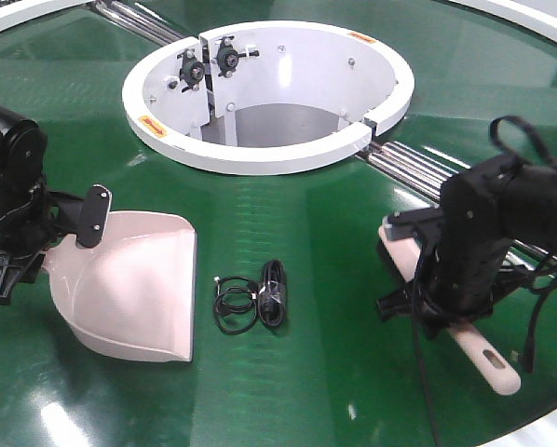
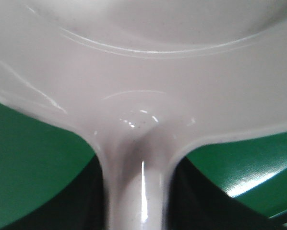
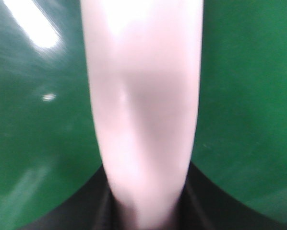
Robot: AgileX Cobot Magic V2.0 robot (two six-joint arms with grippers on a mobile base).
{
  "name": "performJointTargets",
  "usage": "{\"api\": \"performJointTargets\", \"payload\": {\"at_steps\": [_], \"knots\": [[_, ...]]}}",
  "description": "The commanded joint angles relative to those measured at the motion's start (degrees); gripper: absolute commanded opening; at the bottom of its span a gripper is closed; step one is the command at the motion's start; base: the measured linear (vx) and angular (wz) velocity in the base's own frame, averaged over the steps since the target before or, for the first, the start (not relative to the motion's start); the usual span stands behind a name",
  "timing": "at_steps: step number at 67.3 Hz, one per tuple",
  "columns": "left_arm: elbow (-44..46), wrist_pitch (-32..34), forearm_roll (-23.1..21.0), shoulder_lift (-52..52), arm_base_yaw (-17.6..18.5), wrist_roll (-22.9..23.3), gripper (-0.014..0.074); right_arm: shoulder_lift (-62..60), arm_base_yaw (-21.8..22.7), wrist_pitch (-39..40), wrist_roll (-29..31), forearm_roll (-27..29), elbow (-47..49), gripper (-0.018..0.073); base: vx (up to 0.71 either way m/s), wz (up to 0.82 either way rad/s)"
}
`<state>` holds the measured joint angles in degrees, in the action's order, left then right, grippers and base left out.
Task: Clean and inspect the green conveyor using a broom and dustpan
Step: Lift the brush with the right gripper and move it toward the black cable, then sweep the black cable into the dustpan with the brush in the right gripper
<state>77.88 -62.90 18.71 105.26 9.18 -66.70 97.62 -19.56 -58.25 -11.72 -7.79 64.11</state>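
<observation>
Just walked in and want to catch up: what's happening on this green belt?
A two-armed robot is working on the green conveyor. Its left tool holds the dustpan by the handle, open edge facing a black coiled cable on the belt. Its right tool grips the broom, held low on the other side. The dustpan looks empty.

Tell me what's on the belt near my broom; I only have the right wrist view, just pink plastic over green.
Observer: A coiled black cable lies on the green conveyor, between the broom and the dustpan.
Operator: Which way does the dustpan open?
Observer: Its wide mouth faces the cable.
Operator: What is holding it?
Observer: The left gripper, closed on its handle.
</observation>
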Motion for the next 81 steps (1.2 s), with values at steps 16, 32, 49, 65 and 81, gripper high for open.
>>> {"api": "performJointTargets", "payload": {"at_steps": [16, 32, 49, 65, 81], "knots": [[1.6, -1.0, 0.7, -2.9, 0.4, -0.4, -0.0007, -7.1, -2.9, -2.3, -2.3, 2.5, 2.7, -0.0005, 0.00, 0.00], [1.6, -1.0, 0.7, -2.9, 0.4, -0.4, -0.0007, -4.4, -9.7, -2.6, -10.4, 2.5, 4.2, -0.0005, 0.00, 0.00], [1.6, -1.0, 0.7, -2.9, 0.4, -0.4, -0.0007, 0.8, -14.1, -7.4, -14.0, 3.0, 11.2, -0.0002, 0.00, 0.00], [1.6, -1.0, 0.7, -2.9, 0.4, -0.4, -0.0007, 6.1, -14.8, -12.2, -14.9, 3.9, 17.3, -0.0001, 0.00, 0.00], [1.6, -1.0, 0.7, -2.9, 0.4, -0.4, -0.0007, 8.9, -14.8, -12.5, -16.8, 5.7, 18.5, 0.0002, 0.00, 0.00]]}}
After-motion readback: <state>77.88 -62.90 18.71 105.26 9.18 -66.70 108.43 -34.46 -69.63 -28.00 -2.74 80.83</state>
